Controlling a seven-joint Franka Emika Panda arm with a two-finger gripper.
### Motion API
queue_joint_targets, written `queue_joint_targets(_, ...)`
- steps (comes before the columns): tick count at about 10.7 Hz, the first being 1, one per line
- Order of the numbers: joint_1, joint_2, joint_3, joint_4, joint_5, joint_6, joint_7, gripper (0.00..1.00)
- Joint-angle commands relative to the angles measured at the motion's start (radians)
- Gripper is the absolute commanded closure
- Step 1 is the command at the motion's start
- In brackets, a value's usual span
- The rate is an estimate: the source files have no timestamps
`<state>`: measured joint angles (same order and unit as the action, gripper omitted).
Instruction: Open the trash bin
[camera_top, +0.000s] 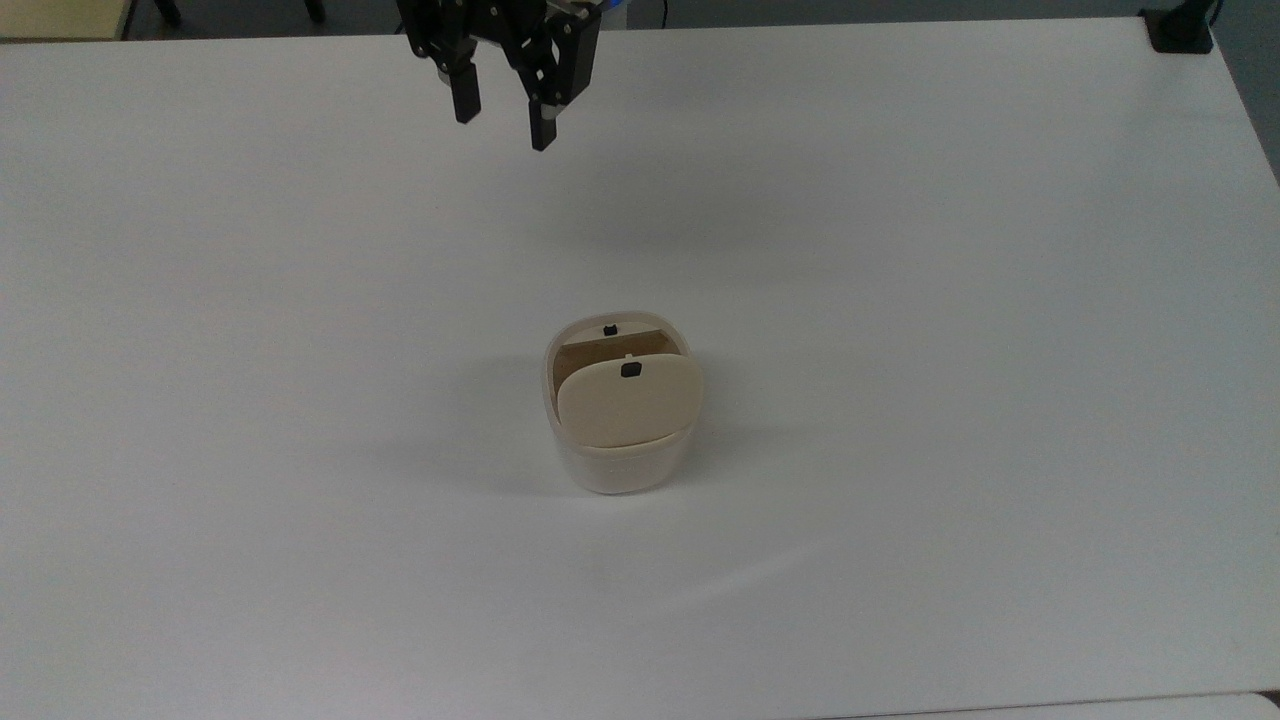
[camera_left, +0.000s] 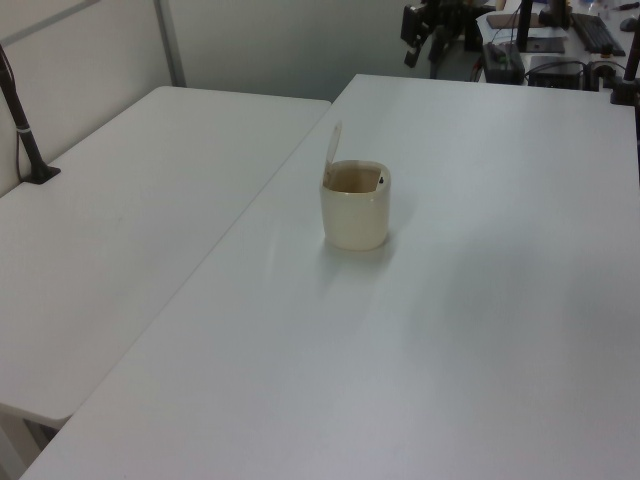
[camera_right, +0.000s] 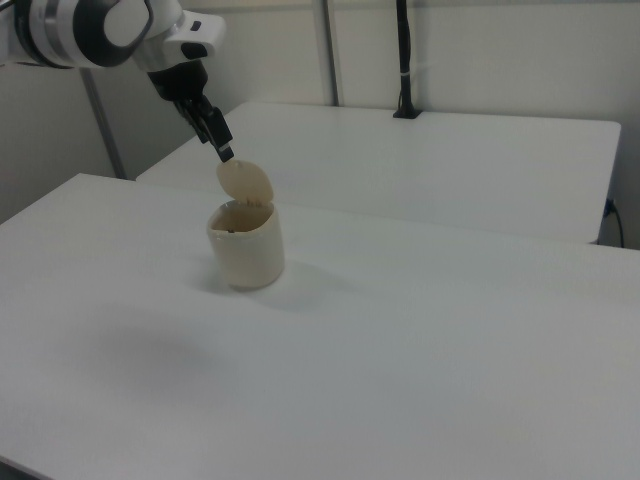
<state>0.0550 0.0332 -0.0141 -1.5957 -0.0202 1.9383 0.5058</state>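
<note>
The trash bin (camera_top: 620, 462) stands mid-table, cream-white, with its beige lid (camera_top: 628, 405) swung up on its hinge. A small black button (camera_top: 631, 370) shows on the lid. The bin's brown inside is visible behind the lid. In the left view the trash bin (camera_left: 355, 212) has its lid (camera_left: 333, 150) standing upright. My gripper (camera_top: 503, 118) hangs well above and beyond the bin, near the top view's upper edge, open and holding nothing. In the right view the gripper (camera_right: 222, 150) hovers just above the raised lid (camera_right: 245, 182) of the bin (camera_right: 247, 252).
The white table (camera_top: 900, 300) is bare around the bin. A black clamp (camera_top: 1180, 30) sits at its far right corner in the top view. A second white table (camera_left: 120, 200) adjoins on the left view's left, with a black post (camera_left: 25, 120) on it.
</note>
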Motion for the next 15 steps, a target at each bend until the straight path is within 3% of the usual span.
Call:
queue_joint_targets(1,0.003,-0.102,-0.009,-0.104,0.022,-0.028,-0.178,0.00)
queue_joint_targets(6,0.003,-0.128,-0.032,-0.132,0.013,-0.091,-0.637,0.00)
queue_joint_targets(8,0.003,-0.127,-0.041,-0.130,0.005,-0.126,-0.739,0.00)
queue_joint_targets(11,0.013,-0.116,-0.041,-0.080,-0.027,-0.292,-0.727,0.00)
queue_joint_targets(15,0.011,-0.116,-0.041,-0.078,-0.020,-0.285,-0.650,0.00)
